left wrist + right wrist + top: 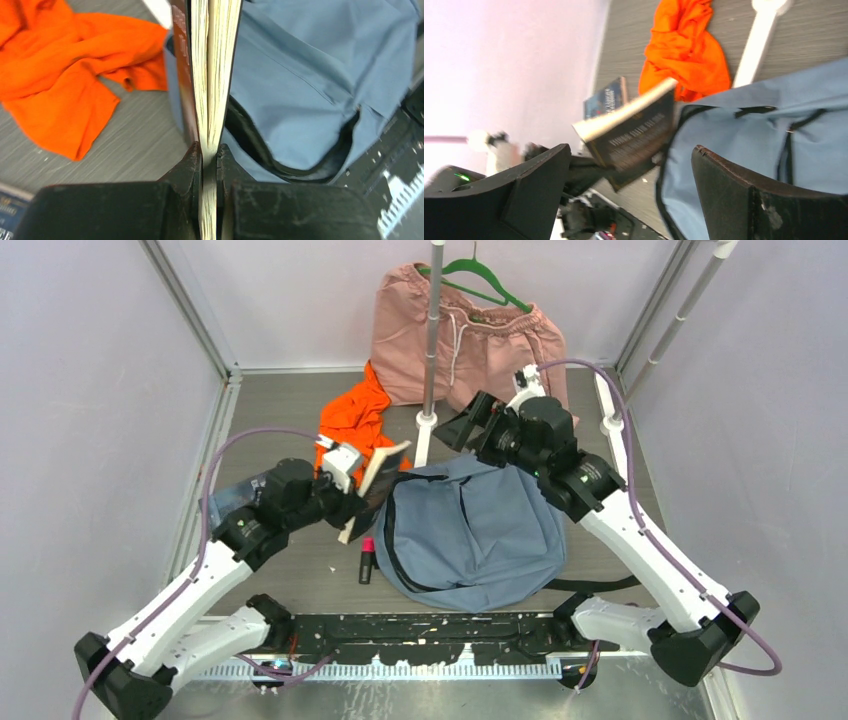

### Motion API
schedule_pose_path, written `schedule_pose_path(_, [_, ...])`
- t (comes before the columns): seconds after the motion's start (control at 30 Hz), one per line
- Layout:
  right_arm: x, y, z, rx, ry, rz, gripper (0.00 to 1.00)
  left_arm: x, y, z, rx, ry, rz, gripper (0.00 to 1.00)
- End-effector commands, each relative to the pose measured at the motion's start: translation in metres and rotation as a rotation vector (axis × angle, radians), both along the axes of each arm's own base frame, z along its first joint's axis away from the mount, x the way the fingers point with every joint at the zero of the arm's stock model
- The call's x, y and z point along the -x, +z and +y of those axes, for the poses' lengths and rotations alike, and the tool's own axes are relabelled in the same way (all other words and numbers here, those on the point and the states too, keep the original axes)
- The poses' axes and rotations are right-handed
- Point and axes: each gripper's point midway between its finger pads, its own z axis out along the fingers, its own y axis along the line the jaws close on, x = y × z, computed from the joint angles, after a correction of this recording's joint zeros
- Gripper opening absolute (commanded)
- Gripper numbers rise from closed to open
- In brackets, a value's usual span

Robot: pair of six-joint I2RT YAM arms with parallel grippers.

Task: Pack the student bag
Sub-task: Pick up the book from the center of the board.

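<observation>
**Left fingers**: clamped tight on the lower edge of a book. The book is held edge-on just beside the backpack, evidently lined up with the right fingers.

**Right fingers**: spread wide and holding nothing. They hover over the backpack's far edge, presumably placed to take the book from the left fingers.

**Backpack:** lies flat at the middle of the tabletop, between both arms.

**Other items:** an orange garment lies behind the backpack. A second book lies near the left wall, not yet packed.
</observation>
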Motion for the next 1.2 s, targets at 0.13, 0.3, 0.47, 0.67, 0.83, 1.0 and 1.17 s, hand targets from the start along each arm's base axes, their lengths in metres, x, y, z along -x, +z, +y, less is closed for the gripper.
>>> schedule_pose_path(0.13, [-0.007,-0.001,0.053,-0.224,0.079,0.246,0.96,0.005,0.050,-0.049,-0.105,-0.161,-0.288,0.00])
schedule_pose_path(0.3, [0.002,-0.025,0.066,-0.212,0.143,0.375,0.96,0.003,0.044,-0.061,-0.257,-0.193,-0.404,0.00])
schedule_pose_path(0.47, [0.010,-0.047,0.067,-0.177,0.151,0.458,0.96,0.002,0.052,-0.065,-0.287,-0.183,-0.502,0.00])
schedule_pose_path(0.67, [0.022,-0.078,0.072,-0.195,0.189,0.550,0.91,-0.003,0.062,-0.053,-0.331,-0.139,-0.591,0.00])
schedule_pose_path(0.83, [0.020,-0.083,0.077,-0.221,0.209,0.551,0.60,-0.003,0.058,-0.055,-0.330,-0.149,-0.597,0.00])
schedule_pose_path(1.0, [0.007,-0.080,0.058,-0.139,0.113,0.413,0.01,-0.001,0.061,-0.050,-0.306,-0.120,-0.586,0.00])
schedule_pose_path(1.17, [-0.001,-0.068,0.042,-0.099,0.071,0.272,0.01,0.012,0.055,-0.041,-0.317,-0.103,-0.385,0.52])
